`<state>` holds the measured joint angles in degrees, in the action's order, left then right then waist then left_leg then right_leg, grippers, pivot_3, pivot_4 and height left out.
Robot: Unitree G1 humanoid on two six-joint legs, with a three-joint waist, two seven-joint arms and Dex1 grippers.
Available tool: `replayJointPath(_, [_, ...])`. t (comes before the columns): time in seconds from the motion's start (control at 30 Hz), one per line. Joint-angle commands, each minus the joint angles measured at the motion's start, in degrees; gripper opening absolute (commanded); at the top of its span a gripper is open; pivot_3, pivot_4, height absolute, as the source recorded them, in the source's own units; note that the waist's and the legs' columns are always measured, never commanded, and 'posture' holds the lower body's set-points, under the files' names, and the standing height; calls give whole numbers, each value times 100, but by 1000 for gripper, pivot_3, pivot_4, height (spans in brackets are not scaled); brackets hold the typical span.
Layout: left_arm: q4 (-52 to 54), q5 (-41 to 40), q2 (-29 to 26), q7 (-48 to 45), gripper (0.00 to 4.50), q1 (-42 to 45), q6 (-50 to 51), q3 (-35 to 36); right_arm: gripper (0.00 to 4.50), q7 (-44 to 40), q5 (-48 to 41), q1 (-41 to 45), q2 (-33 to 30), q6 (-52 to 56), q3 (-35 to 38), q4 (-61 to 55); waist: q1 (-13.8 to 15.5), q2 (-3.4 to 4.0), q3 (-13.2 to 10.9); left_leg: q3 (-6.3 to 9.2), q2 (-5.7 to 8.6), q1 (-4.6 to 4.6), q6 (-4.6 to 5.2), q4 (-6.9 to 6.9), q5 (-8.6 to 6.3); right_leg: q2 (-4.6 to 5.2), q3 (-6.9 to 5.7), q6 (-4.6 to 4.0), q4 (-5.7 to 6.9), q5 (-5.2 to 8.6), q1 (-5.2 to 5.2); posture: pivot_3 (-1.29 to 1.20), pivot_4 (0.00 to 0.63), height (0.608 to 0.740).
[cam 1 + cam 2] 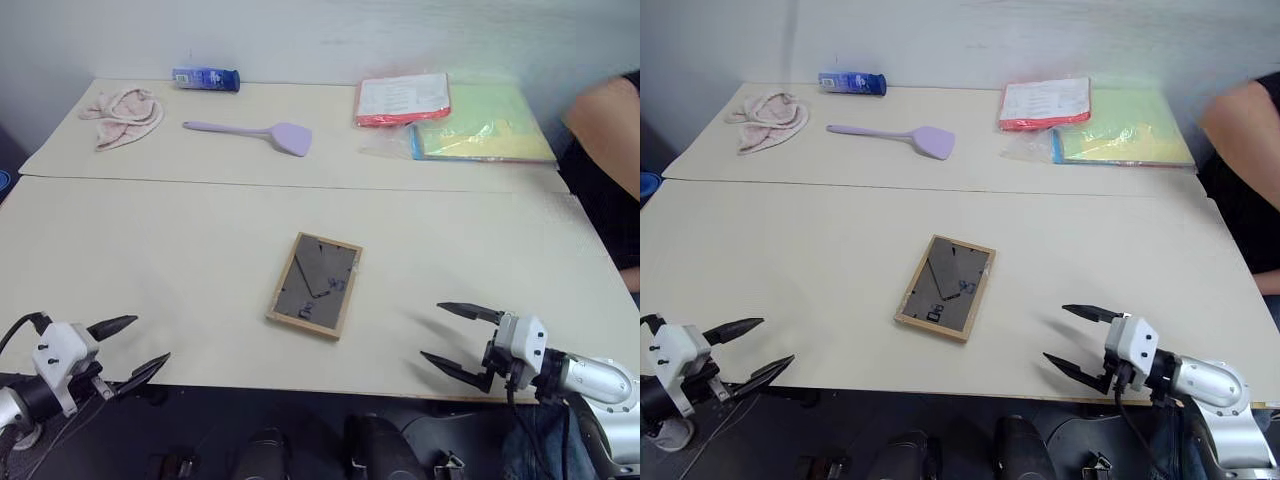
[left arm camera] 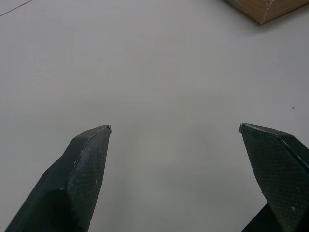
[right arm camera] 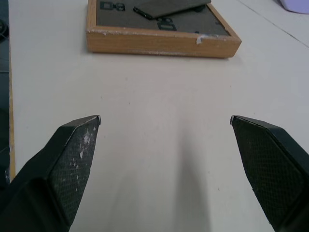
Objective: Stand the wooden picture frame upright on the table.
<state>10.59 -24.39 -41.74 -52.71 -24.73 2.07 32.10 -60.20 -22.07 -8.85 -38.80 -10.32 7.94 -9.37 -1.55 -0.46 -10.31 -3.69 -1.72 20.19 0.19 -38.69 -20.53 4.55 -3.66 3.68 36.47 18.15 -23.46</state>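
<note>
The wooden picture frame lies flat, face down, in the middle of the near half of the table. Its dark grey back with the fold-out stand faces up, ringed by a light wood border. A corner of the frame shows in the left wrist view. My left gripper hovers open at the table's front left edge, well left of the frame. At the front right edge my right gripper is open too, pointing toward the frame with nothing between its fingers.
Along the far side lie a pink cloth, a blue bottle on its side, a lilac spatula, and red and green folders. A person's arm reaches in at the far right.
</note>
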Motion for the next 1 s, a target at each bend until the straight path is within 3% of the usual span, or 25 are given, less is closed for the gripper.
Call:
replayJointPath(0.03, [333, -125, -71, 106, 4500, 195, 348, -134, 4443, 181, -37, 267, 97, 270, -189, -341, -1, 0, 0, 0, 0, 0, 0, 0, 0, 0, 0, 0, 0, 0, 0, 0, 150, 740])
replayJointPath(0.13, [577, -92, -129, 322, 4500, 833, 821, -627, 3897, 345, 9, 710, 241, 720, -565, -484, 2, 1, 0, 1, 0, 0, -1, -1, 1, 0, 0, 0, 5, 0, -1, 0, 150, 740])
replayJointPath(0.3, [522, 466, 51, 870, 3134, 2310, 1429, -1853, 2266, 630, 546, 1421, 440, 1041, -1101, -126, 30, 2, 2, 7, 6, 3, -12, -4, 7, 2, -6, 3, 7, -2, 0, 0, 150, 740])
replayJointPath(0.5, [-284, 1278, 480, 1077, 1145, 3526, 1419, -3114, 99, 829, 1242, 2119, 753, 790, -1568, 963, -12, 0, 2, -13, 8, 16, -8, -32, 6, -6, -7, 13, 38, -7, -6, 0, 150, 740])
replayJointPath(0.53, [-373, 1313, 561, 1064, 902, 3611, 1405, -3224, 0, 841, 1312, 2219, 815, 727, -1622, 1103, -16, 0, 2, -15, 7, 14, -8, -32, 6, -8, -5, 13, 41, -7, -6, 0, 150, 740])
replayJointPath(0.77, [-308, 1449, 804, 896, 902, 3667, 1394, -3754, 0, 775, 1451, 2852, 1182, 432, -1803, 1782, -2, 0, 2, -18, 2, 13, -13, -37, 10, -12, -1, 12, 50, -7, -13, 0, 150, 740])
replayJointPath(1.0, [199, 1156, 737, 1023, 902, 3060, 1660, -3307, 0, 648, 1413, 3013, 1112, 415, -1760, 1936, -1, 0, 2, -16, 3, 14, -9, -37, 8, -6, -1, 12, 47, -7, -11, 0, 150, 740])
